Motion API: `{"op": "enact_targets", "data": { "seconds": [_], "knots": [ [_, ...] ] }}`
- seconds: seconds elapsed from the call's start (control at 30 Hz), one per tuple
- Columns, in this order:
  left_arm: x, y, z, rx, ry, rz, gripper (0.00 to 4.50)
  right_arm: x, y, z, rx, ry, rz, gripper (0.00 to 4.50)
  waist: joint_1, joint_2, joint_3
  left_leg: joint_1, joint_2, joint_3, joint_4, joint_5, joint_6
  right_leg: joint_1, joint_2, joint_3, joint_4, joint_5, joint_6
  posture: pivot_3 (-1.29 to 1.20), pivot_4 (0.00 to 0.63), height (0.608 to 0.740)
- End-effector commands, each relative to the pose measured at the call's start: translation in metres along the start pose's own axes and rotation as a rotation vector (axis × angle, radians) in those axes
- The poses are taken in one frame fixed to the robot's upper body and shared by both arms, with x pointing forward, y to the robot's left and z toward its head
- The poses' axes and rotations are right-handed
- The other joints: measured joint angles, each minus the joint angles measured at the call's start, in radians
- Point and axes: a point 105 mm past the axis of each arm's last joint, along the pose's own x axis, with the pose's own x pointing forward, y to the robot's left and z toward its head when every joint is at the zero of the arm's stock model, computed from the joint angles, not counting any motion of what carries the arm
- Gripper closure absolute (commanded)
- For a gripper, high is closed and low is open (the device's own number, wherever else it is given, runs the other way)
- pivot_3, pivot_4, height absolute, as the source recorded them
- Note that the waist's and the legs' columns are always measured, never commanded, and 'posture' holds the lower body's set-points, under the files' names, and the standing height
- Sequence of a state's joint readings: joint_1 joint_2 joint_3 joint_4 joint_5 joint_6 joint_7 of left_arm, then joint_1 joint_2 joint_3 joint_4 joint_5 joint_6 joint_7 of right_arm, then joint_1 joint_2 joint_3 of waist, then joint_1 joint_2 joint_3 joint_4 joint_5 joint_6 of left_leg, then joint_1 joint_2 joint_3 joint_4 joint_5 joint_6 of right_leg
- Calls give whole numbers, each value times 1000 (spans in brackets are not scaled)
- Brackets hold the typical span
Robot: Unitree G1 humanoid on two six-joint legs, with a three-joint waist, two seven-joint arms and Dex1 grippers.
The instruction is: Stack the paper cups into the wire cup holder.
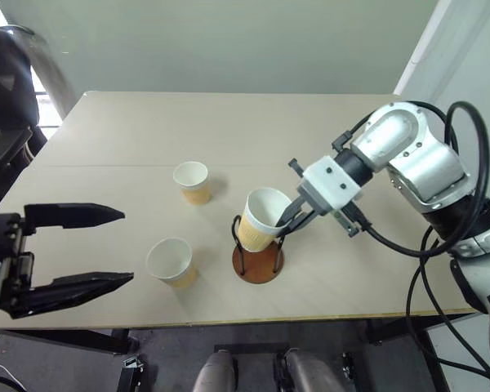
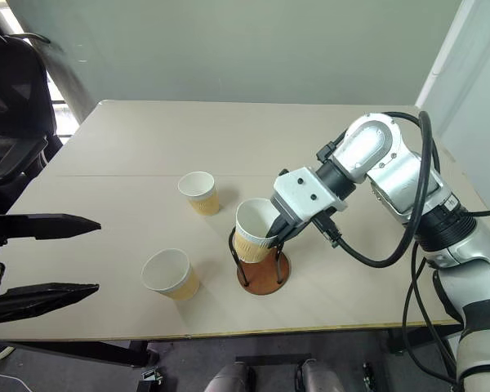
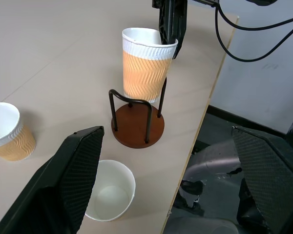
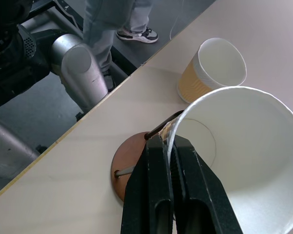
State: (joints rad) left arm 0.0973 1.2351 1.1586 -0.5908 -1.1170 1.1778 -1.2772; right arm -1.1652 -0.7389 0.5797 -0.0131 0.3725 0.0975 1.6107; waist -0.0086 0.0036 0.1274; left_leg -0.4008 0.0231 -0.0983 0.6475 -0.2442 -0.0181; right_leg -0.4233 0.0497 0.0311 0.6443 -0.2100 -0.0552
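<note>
Right pincer [image 1: 292, 214] clamped on cup [image 1: 259, 220] rim; cup tilted, base between holder [image 1: 258, 255] loops (not seated). Left pincer [image 1: 118, 247] apart, well away.

Before me lies a pale tabletop [image 1: 147, 131], crossed by a thin seam line. Beyond it stands a plain grey-green wall [image 1: 229, 41]. Off the near edge, a person's legs in grey trousers [image 4: 112, 24] and sneakers [image 4: 136, 34] stand on dark floor [image 4: 29, 122].
</note>
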Motion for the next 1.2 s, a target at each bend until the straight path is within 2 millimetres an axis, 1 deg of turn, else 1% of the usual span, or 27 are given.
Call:
{"op": "enact_targets", "data": {
  "seconds": [0.03,0.17,0.27,0.43,0.5,0.57,0.63,0.7,0.8,0.87,0.93,1.03,1.07,1.13,1.2],
  "knots": [
    [-2,-1,3,25,-6,20,0,1,-2,3,-54,27,7,4465,0,0,0,0,0,0,0,0,0,0,0,0,0,0,0,0,150,740],
    [-2,0,2,25,-1,24,0,1,-3,0,-64,42,-1,4465,0,0,0,0,0,0,0,0,0,0,0,0,0,0,0,0,150,740],
    [-2,0,3,26,0,23,0,0,-5,-1,-65,47,-8,3878,0,0,0,0,0,0,0,0,0,0,0,0,0,0,0,0,150,740],
    [-2,2,3,27,3,25,0,-2,-6,-3,-66,53,-16,2249,0,0,0,0,0,0,0,0,-1,0,0,0,0,0,0,0,150,740],
    [-2,3,3,27,6,25,0,-4,-8,-4,-67,59,-25,1532,0,0,0,0,0,0,0,0,-1,0,0,0,0,0,0,0,150,740],
    [-2,4,-1,22,31,25,0,-8,-10,-4,-65,64,-38,824,0,0,0,0,0,0,0,0,-1,0,0,0,0,0,0,0,150,740],
    [-2,6,-10,18,97,22,0,-15,-12,-5,-61,69,-63,120,-1,0,0,0,0,0,0,0,-1,0,0,0,0,0,0,0,150,740],
    [0,10,-19,21,168,7,0,-29,-13,-5,-33,61,-105,31,0,0,0,0,0,0,0,-1,-1,0,0,0,0,0,-1,0,150,740],
    [2,17,-39,48,313,-28,0,-64,-14,0,84,-14,-212,31,5,0,0,-2,0,0,0,-1,-1,-2,0,0,-1,-1,-1,0,150,740],
    [5,20,-48,75,368,-60,0,-85,-7,2,153,-50,-265,31,9,0,0,-4,0,0,0,-1,-1,-2,0,0,-2,-1,-1,0,150,740],
    [12,27,-52,109,382,-85,0,-101,8,-1,224,-50,-302,31,14,-1,0,-4,0,0,0,-2,-2,-2,0,0,-2,-2,-2,0,150,740],
    [21,32,-54,136,392,-146,0,-113,25,-2,297,-43,-331,31,19,-2,-1,-4,0,-1,0,-5,-4,-2,0,0,-1,-3,-2,0,150,740],
    [23,32,-55,139,398,-175,0,-114,29,-1,311,-40,-338,31,19,-2,-1,-3,0,0,0,-5,-4,-2,0,0,-1,-3,-2,0,150,740],
    [27,39,-57,167,423,-211,0,-115,36,2,328,-43,-351,31,13,-2,-1,-3,1,0,0,-5,-5,-2,0,0,-1,-1,2,0,150,740],
    [30,45,-60,187,443,-228,0,-114,38,5,336,-48,-360,31,9,-1,-1,-2,1,0,-1,-5,-5,-3,1,0,0,1,4,0,150,740]
  ]
}}
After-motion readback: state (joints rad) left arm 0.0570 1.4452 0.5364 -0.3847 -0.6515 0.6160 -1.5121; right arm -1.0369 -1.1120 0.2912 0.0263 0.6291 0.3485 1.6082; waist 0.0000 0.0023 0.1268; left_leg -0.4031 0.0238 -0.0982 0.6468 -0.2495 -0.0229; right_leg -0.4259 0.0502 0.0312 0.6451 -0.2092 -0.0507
